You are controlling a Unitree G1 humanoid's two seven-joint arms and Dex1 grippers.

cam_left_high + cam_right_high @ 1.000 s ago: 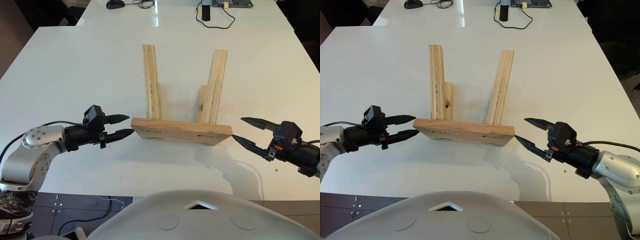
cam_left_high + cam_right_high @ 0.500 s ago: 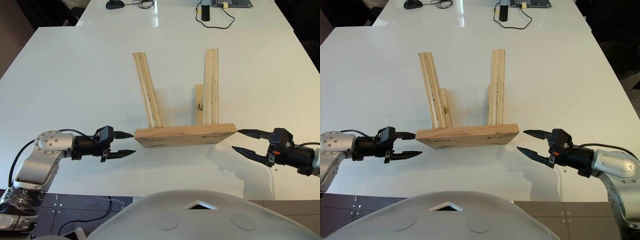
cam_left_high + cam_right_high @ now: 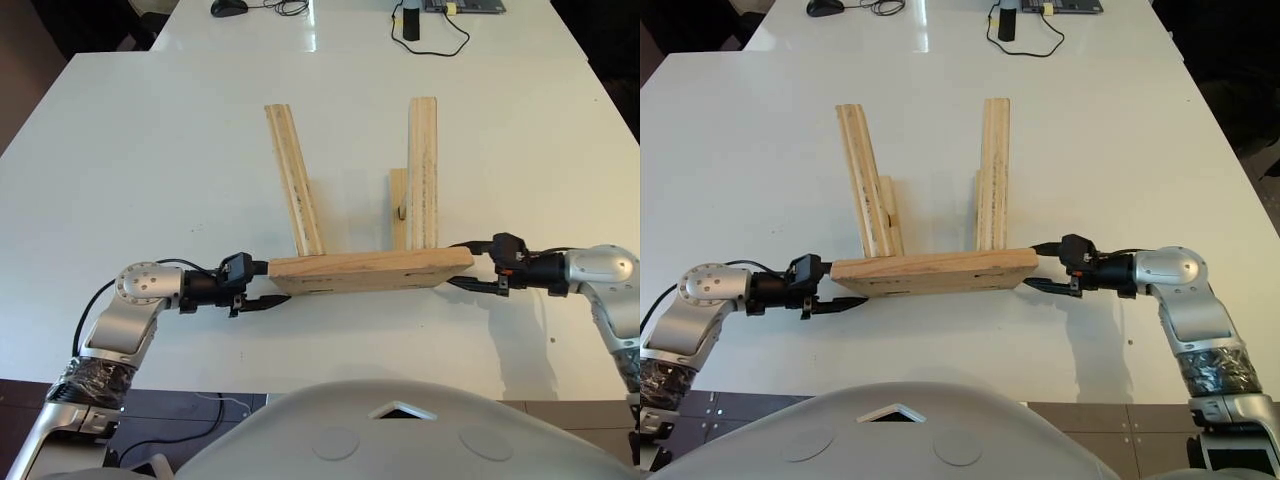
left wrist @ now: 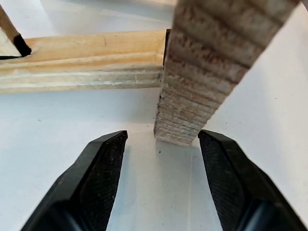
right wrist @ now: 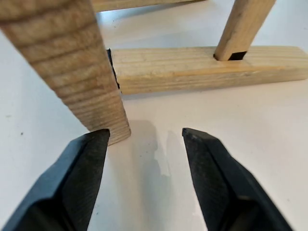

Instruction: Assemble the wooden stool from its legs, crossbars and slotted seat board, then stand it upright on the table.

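Two grippers are flanking the pale wooden stool (image 3: 330,272), which is lying on its side on the white bench (image 3: 140,150). Its slotted seat board (image 3: 400,268) is standing on edge nearest the robot. The long wooden legs (image 3: 293,180) are pointing away, with a short crossbar (image 3: 399,205) beside the right one.

Left eye view: left gripper (image 3: 268,283) is sitting spread at the board's left end, right gripper (image 3: 456,266) spread at its right end. Neither is clamping anything.

Left wrist view: the board end is sitting roughly between the black fingers (image 4: 101,163), with bench showing on either side.

Right wrist view: the board end is lining up over one finger (image 5: 84,163) rather than over the gap.

Judgement: the step looks like gripping both board ends to tip the stool upright. The right gripper is needing re-centring first. Both should be sliding further on before squeezing, then rotating together, so the legs aren't working loose from the slots.
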